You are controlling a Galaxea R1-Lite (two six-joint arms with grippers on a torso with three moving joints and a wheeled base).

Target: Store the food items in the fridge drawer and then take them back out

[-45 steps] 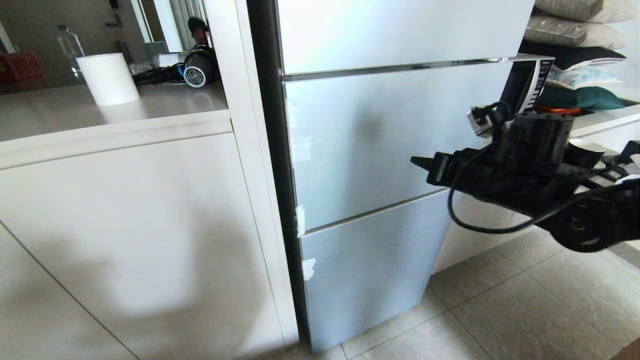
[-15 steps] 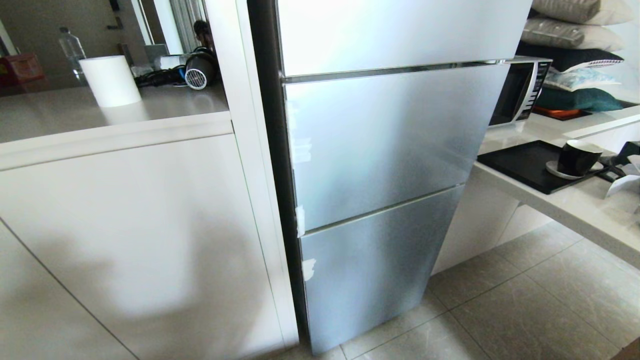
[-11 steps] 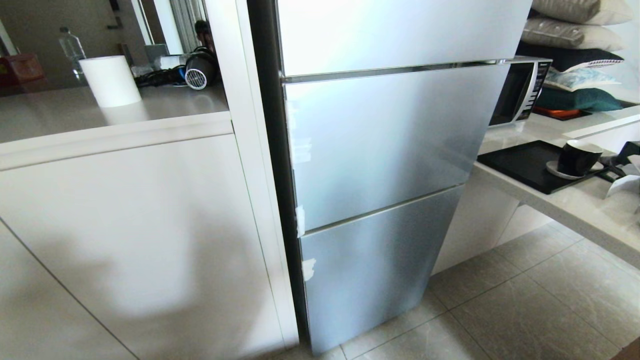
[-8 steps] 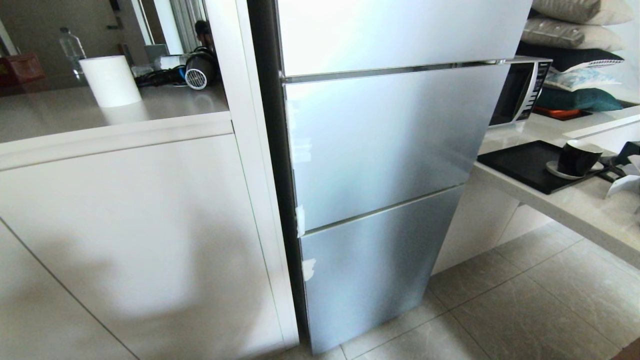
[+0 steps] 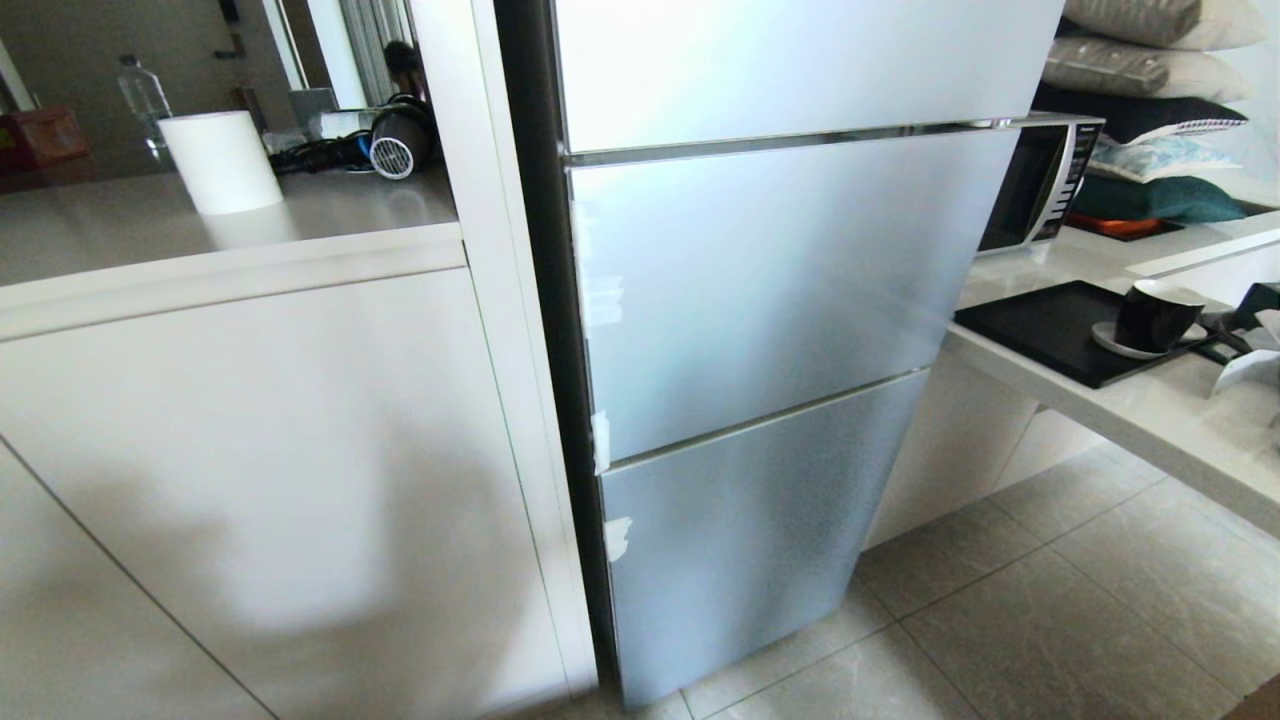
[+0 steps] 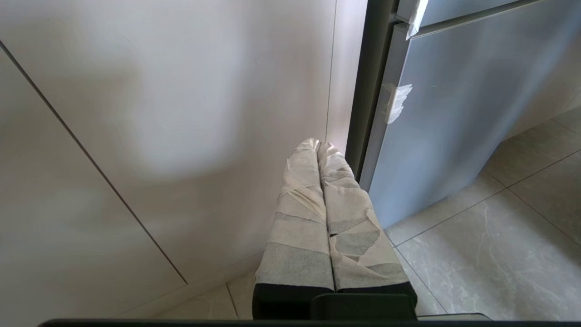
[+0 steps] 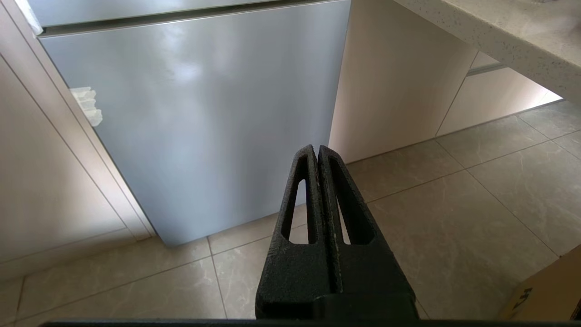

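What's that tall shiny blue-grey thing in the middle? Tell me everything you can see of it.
It is a fridge with three stacked, glossy pale blue-grey glass-looking door panels, all shut. A chrome strip runs under the top panel. Scraps of white tape cling to the panels' left edge, near a dark side frame. It stands upright on the grey tiled floor, between white cabinets and a counter carrying a microwave. Nothing touches its front.

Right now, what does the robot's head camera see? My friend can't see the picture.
A tall blue-grey fridge stands shut in the middle, between white cabinets and a counter holding a black tray, a dark cup and a microwave. A white paper roll sits on the left counter. No robot arms show.
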